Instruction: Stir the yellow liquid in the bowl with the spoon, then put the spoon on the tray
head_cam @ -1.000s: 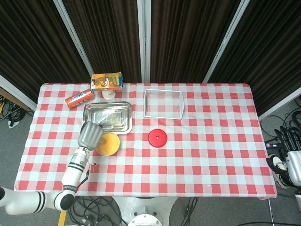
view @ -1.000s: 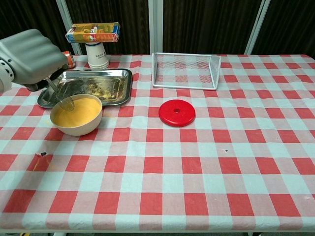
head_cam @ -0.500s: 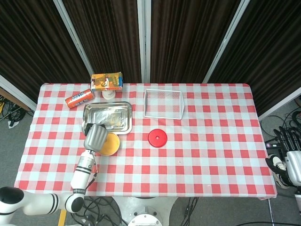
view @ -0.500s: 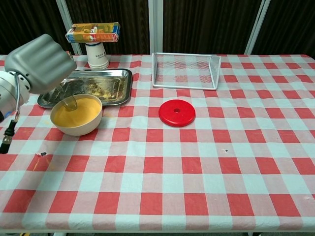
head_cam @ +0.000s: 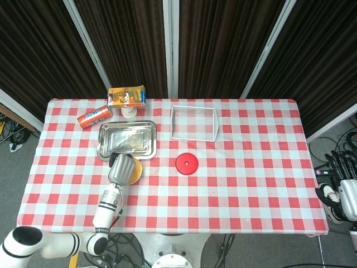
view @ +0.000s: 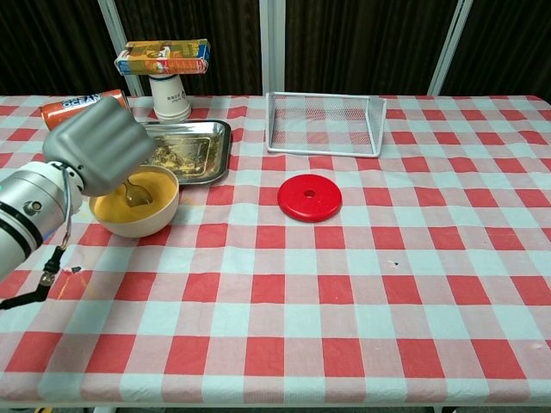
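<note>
A cream bowl (view: 138, 221) of yellow liquid (view: 155, 183) stands just in front of the metal tray (view: 198, 153). My left hand (view: 99, 144) hovers over the bowl's left side and holds a spoon (view: 134, 194) whose tip dips into the liquid. From the head view the left hand (head_cam: 124, 169) covers most of the bowl (head_cam: 134, 175), with the tray (head_cam: 127, 139) behind it. My right hand (head_cam: 339, 187) hangs off the table's right edge, fingers apart, holding nothing.
A red disc (view: 310, 197) lies right of the bowl. A white wire basket (view: 323, 125) stands behind the disc. An orange can (view: 82, 103) lies left of the tray. Behind the tray, a juice carton (view: 164, 57) rests on a white cup (view: 170, 97).
My left hand has moved to the right and nearer me over the bowl, and the spoon tip has swept from the bowl's left rim to the middle of the liquid.
</note>
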{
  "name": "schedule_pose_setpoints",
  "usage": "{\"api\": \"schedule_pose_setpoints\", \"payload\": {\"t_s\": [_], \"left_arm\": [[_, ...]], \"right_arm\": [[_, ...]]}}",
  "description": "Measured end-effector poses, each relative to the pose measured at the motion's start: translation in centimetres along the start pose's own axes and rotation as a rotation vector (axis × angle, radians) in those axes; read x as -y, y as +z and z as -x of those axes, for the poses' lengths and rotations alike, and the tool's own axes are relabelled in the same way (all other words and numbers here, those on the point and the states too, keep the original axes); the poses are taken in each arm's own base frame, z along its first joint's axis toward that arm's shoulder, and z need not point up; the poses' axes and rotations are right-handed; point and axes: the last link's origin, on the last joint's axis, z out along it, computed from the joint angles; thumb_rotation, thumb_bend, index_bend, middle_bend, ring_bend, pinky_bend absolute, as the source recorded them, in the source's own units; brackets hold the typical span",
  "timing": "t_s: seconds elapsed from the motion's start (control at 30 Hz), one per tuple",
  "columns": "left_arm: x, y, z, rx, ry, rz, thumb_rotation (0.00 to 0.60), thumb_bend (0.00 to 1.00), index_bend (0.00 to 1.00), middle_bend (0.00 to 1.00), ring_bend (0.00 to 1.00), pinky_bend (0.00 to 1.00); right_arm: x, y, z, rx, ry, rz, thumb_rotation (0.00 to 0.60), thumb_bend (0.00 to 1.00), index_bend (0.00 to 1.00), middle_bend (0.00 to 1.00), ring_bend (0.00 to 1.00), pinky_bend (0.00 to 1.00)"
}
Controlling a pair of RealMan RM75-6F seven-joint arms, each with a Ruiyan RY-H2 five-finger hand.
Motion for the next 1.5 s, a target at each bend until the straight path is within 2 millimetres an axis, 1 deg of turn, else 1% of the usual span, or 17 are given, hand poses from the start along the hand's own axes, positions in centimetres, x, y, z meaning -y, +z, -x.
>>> {"api": "schedule_pose_setpoints", "payload": {"t_s": [0.17, 0.37, 0.53, 0.67, 0.8, 1.03, 1.2, 1.37, 1.5], "left_arm": [[-0.3, -0.3, 0.0, 0.008, -0.036, 0.017, 0.600, 0.41, 0.64, 0.92, 0.93, 0.96], [0.0, -0.3, -0.1, 0.023, -0.156, 0.022, 0.600, 0.40, 0.64, 0.92, 0.93, 0.95], [1.1, -0.2, 0.0, 0.047, -0.300, 0.024, 0.600, 0.41, 0.65, 0.92, 0.93, 0.95], [2.3, 0.0, 0.1, 0.099, -0.418, 0.023, 0.600, 0.41, 0.65, 0.92, 0.93, 0.95], [4.1, 0.3, 0.4, 0.146, -0.499, 0.010, 0.600, 0.41, 0.65, 0.92, 0.93, 0.95], [6.2, 0.5, 0.6, 0.200, -0.559, 0.012, 0.600, 0.41, 0.65, 0.92, 0.93, 0.95], [7.5, 0.7, 0.2, 0.216, -0.598, 0.011, 0.600, 0.41, 0.65, 0.92, 0.93, 0.95], [7.6, 0.6, 0.0, 0.213, -0.591, 0.015, 0.600, 0.41, 0.65, 0.92, 0.93, 0.95], [7.6, 0.6, 0.0, 0.165, -0.517, 0.003, 0.600, 0.41, 0.65, 0.92, 0.93, 0.96]], "right_arm": [[-0.1, 0.0, 0.0, 0.000, 0.001, 0.001, 0.600, 0.20, 0.00, 0.00, 0.00, 0.00], [-0.1, 0.0, 0.0, -0.002, 0.002, 0.002, 0.600, 0.20, 0.00, 0.00, 0.00, 0.00], [-0.1, -0.1, 0.0, -0.002, 0.004, 0.002, 0.600, 0.20, 0.00, 0.00, 0.00, 0.00], [0.0, 0.0, 0.0, -0.003, 0.004, 0.000, 0.600, 0.20, 0.00, 0.00, 0.00, 0.00], [0.1, 0.0, 0.1, -0.002, 0.004, -0.003, 0.600, 0.20, 0.00, 0.00, 0.00, 0.00], [0.1, 0.0, 0.1, -0.003, 0.007, -0.004, 0.600, 0.20, 0.00, 0.00, 0.00, 0.00], [0.0, 0.0, 0.1, -0.002, 0.007, -0.006, 0.600, 0.20, 0.00, 0.00, 0.00, 0.00], [0.0, 0.0, 0.0, -0.005, 0.007, -0.007, 0.600, 0.20, 0.00, 0.00, 0.00, 0.00], [0.0, -0.1, 0.0, -0.006, 0.007, -0.006, 0.600, 0.20, 0.00, 0.00, 0.00, 0.00]]}}
